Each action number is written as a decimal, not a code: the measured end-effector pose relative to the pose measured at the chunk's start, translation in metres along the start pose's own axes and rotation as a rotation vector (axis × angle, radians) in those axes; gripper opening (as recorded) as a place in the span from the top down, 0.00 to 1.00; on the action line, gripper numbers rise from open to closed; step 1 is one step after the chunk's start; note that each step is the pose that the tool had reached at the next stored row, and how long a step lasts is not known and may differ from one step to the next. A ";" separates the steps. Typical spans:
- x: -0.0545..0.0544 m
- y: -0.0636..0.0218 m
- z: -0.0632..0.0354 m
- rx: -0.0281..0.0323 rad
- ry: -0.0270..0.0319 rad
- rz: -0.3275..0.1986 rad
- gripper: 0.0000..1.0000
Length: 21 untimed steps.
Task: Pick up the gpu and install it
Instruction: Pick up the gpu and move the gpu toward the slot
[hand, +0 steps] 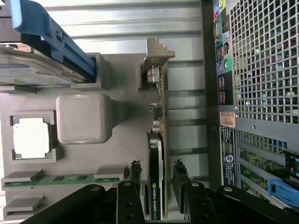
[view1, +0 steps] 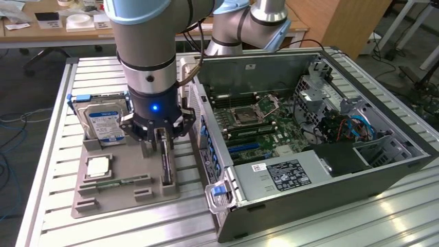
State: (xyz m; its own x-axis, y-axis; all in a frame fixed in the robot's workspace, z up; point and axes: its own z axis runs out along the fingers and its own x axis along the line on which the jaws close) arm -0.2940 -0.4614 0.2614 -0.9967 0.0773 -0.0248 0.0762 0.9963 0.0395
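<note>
Biggest first: slatted metal table (view1: 48, 195) w/ an open PC case (view1: 322, 200) lying on its side on the exterior view's right, mobo (view1: 254, 123) facing up inside. In the wrist view the case's rear grille (hand: 261, 70) runs just beside the tray.

The arm (view1: 147, 46) comes down from the top of the exterior view, over a gray tray (view1: 123, 198) that sits on the table right next to the case.

On the tray, big to small:
- hard drive (view1: 103, 123) w/ a blue-white label, propped up at the far end in a blue caddy, also seen from the wrist (hand: 32, 65)
- gpu (view1: 165, 164), standing on its long edge in a slot on the tray side nearest the case. Wrist view has it (hand: 156, 140) edge-on, silver bracket (hand: 156, 53) at the end away from the gripper
- CPU (view1: 98, 165), flat in a square pocket (hand: 31, 137)
- memory stick (view1: 120, 181), green, lying in its holder near the CPU (hand: 60, 179)

Gripper (view1: 161, 141): right over the gpu's near end, jaws part open w/ one of the fingers (hand: 135, 179) on each side of the card. From the wrist (hand: 157, 186) there's a gap on both sides, so it straddles the card but isn't clamping it. Nothing held atm.
</note>
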 end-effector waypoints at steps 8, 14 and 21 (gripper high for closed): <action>-0.001 -0.0001 0.0101 0.0001 0.0000 0.000 0.58; -0.001 -0.0002 0.0179 0.0003 0.0001 0.000 0.58; 0.000 0.0002 0.0251 0.0002 0.0000 0.000 0.58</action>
State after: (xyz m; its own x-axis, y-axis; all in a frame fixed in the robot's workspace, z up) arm -0.2928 -0.4603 0.2363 -0.9967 0.0774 -0.0248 0.0764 0.9963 0.0393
